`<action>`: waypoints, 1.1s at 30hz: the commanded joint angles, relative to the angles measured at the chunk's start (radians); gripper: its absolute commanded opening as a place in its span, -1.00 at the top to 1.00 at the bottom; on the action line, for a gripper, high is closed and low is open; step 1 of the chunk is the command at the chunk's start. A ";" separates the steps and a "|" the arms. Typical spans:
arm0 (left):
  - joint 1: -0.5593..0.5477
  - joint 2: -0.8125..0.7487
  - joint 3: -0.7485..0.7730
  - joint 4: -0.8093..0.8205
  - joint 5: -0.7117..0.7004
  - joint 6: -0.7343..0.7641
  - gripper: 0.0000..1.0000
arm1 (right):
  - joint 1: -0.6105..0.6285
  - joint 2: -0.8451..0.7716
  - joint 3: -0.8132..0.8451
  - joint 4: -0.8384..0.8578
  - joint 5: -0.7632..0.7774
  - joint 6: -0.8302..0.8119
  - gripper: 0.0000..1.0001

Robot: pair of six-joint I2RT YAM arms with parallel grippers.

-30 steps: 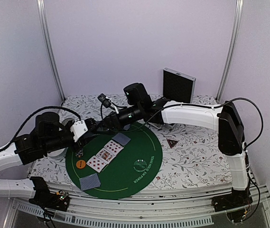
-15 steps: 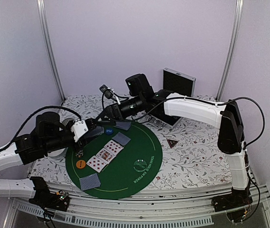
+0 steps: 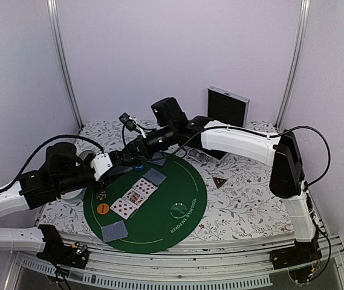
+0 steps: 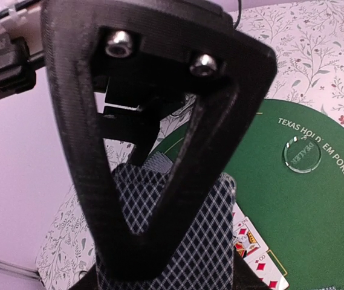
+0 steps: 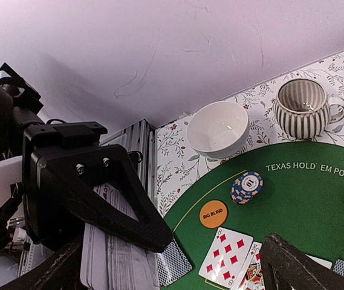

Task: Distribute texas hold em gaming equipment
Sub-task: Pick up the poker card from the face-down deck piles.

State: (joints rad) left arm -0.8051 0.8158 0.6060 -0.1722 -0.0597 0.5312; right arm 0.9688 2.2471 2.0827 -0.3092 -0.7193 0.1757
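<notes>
Top external: the left gripper (image 3: 114,170) and right gripper (image 3: 125,157) are close together over the far left edge of the green mat (image 3: 159,232), where face-up cards (image 3: 134,198) and an orange disc (image 3: 103,209) lie. Left wrist: the left fingers (image 4: 75,133) are clamped on a deck of grey-blue-backed cards (image 4: 208,248). Right wrist: the right fingers (image 5: 305,266) stand wide apart and empty just beside that deck, with a chip stack (image 5: 246,186) on the mat near the white bowl (image 5: 217,128).

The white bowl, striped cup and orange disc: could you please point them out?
white bowl (image 5: 217,130), right wrist view, inner wall
striped cup (image 5: 301,121), right wrist view, outer wall
orange disc (image 5: 213,214), right wrist view, centre
</notes>
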 commanded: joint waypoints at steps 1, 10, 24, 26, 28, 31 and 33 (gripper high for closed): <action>-0.005 -0.003 0.014 0.031 0.008 0.001 0.12 | 0.001 0.006 -0.008 -0.036 0.027 -0.065 -0.98; -0.006 -0.004 0.016 0.032 0.009 0.001 0.12 | -0.002 0.000 -0.007 -0.062 0.128 -0.085 -0.99; -0.006 -0.006 0.013 0.033 0.005 0.003 0.12 | -0.005 -0.086 -0.037 -0.176 0.480 -0.160 -0.90; -0.006 -0.005 0.012 0.031 0.005 0.003 0.12 | -0.004 -0.094 -0.036 -0.184 0.466 -0.164 -0.86; -0.006 -0.004 0.014 0.032 0.006 0.003 0.12 | -0.003 -0.100 -0.036 -0.190 0.449 -0.165 -0.79; -0.006 -0.001 0.014 0.032 0.007 0.003 0.12 | -0.003 -0.106 -0.036 -0.190 0.400 -0.165 -0.56; -0.006 0.000 0.014 0.032 0.007 0.003 0.12 | 0.000 -0.109 -0.035 -0.185 0.358 -0.165 -0.30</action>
State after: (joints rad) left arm -0.8040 0.8249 0.6056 -0.1871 -0.1013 0.5304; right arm 0.9951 2.1738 2.0666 -0.4816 -0.3843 0.0162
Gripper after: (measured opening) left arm 0.441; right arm 0.744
